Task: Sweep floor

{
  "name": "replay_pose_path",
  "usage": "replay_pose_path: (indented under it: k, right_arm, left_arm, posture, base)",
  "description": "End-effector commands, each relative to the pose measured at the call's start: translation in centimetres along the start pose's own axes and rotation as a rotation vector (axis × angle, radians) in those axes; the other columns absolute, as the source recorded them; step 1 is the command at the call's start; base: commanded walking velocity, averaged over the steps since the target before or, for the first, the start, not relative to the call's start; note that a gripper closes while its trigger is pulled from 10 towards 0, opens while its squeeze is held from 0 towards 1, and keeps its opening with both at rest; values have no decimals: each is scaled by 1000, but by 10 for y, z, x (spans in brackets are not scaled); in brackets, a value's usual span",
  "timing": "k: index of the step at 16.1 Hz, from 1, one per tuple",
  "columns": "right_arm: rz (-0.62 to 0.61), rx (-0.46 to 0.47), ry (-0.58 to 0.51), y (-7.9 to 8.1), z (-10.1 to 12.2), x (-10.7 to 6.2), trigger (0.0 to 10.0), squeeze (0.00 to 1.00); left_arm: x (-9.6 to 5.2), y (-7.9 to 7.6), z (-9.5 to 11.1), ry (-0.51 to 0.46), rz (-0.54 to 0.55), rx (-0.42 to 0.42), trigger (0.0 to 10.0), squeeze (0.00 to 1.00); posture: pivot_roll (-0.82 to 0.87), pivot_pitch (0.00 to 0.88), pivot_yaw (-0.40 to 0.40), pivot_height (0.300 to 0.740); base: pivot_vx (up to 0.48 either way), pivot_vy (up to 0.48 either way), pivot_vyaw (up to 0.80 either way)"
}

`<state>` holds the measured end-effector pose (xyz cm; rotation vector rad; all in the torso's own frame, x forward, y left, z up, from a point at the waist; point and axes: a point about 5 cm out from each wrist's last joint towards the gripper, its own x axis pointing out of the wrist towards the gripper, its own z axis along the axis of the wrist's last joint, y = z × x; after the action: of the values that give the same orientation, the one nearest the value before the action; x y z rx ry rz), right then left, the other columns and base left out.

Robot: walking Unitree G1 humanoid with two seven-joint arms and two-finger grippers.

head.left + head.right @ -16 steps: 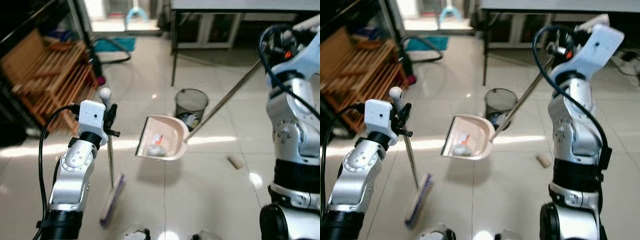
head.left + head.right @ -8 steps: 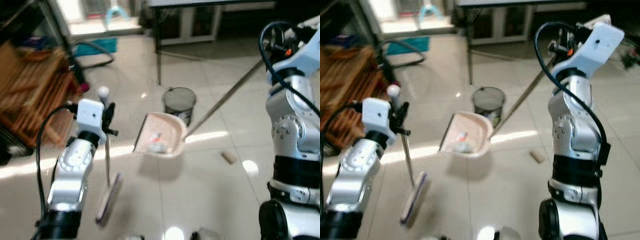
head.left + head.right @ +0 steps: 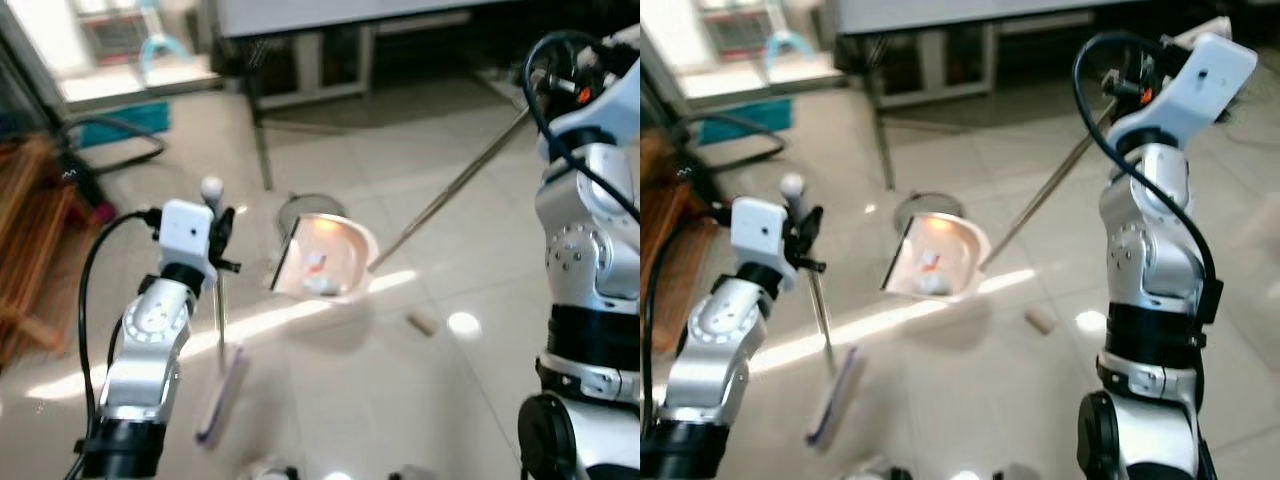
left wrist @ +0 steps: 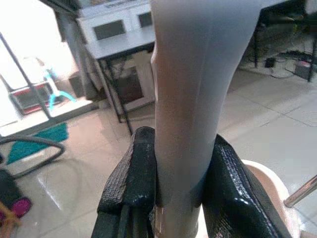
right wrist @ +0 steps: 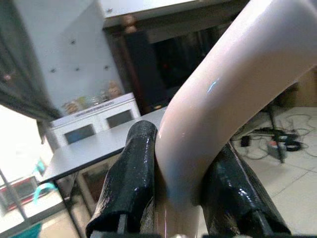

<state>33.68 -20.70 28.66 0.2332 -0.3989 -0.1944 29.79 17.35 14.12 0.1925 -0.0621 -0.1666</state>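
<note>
I see one broom (image 3: 221, 345), clamped in my left tool (image 4: 181, 191), bristles on the floor (image 3: 400, 390). My right tool (image 5: 181, 178) grips one dustpan (image 3: 325, 258), raised over one wire bin (image 3: 291, 210).

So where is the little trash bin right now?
The mesh trash bin stands on the floor in the middle of the head views, just behind the raised pink dustpan and close to the table leg.
</note>
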Motion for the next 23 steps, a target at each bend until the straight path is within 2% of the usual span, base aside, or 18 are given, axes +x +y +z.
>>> replay_pose_path:
  k: [1, 6, 9, 12, 17, 23]
  right_arm:
    - [2, 6, -78, 3, 16, 3, 10000, 0]
    - [2, 24, -100, 5, 16, 4, 10000, 0]
    - [9, -6, -104, 7, 16, 4, 10000, 0]
    - [13, -14, -107, 9, 16, 5, 10000, 0]
    - [0, -25, -107, 6, 15, 6, 10000, 0]
    - [-26, -17, -119, 2, 16, 8, 10000, 0]
  left_arm:
    - [1, 2, 8, -38, 4, 9, 10000, 0]
    - [0, 2, 6, -35, 8, 10, 10000, 0]
    - [-1, 1, 5, -34, 6, 9, 10000, 0]
    - [-1, 1, 6, -34, 6, 9, 10000, 0]
    - [0, 1, 6, -34, 7, 9, 10000, 0]
    - [2, 0, 6, -35, 6, 8, 10000, 0]
  posture:
    - [18, 49, 42, 740]
    - [19, 38, 36, 740]
    - [18, 39, 36, 740]
    - [19, 41, 38, 740]
    - [19, 44, 40, 740]
    - [17, 44, 39, 740]
  base:
    - [386, 0, 0]
    - [386, 0, 0]
    - [385, 0, 0]
    - [384, 0, 504]
    - [386, 0, 507]
    - [384, 0, 0]
